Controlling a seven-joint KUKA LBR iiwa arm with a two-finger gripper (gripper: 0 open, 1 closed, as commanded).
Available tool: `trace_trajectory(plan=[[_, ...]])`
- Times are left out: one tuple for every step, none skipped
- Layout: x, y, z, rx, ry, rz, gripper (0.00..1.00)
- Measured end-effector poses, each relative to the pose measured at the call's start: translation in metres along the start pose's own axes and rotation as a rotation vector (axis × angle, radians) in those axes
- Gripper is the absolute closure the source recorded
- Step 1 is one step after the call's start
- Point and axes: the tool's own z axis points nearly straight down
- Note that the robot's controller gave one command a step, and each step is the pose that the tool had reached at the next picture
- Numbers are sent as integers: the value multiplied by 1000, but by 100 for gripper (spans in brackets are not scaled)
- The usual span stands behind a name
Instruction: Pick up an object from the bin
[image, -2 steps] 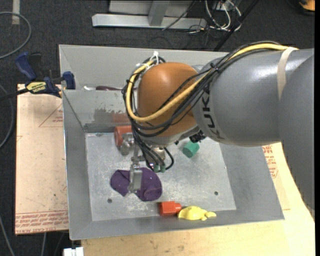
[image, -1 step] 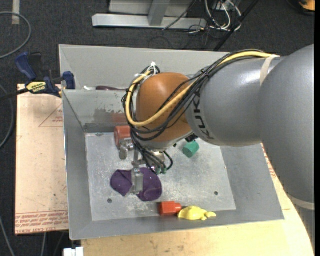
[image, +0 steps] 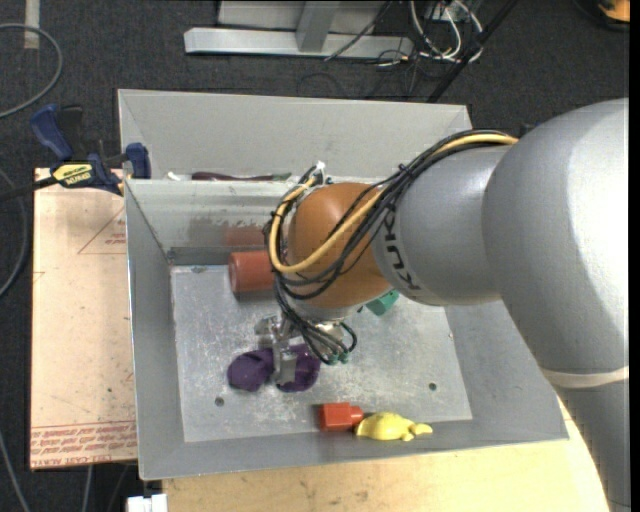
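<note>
My gripper (image: 283, 352) reaches down into the middle of the bin, its metal fingers pressed onto a purple soft lump (image: 252, 371) that lies on the bin floor. The purple thing spreads to both sides of the fingertips; part of it is hidden under them. A red-brown cylinder (image: 250, 273) lies behind the gripper near the back wall, partly covered by the arm's orange dome. At the front edge lie an orange-red block (image: 340, 416) and a yellow toy (image: 388, 429), side by side and touching.
A small teal piece (image: 381, 305) peeks out under the arm to the right of the gripper. The arm and its cables hang over the bin's middle and right side. Bare floor shows at left and at front right.
</note>
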Motion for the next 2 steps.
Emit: trace_trajectory(plan=[[0, 0, 0, 0, 0, 0, 100], [2, 4, -177, -1, -12, -17, 100]])
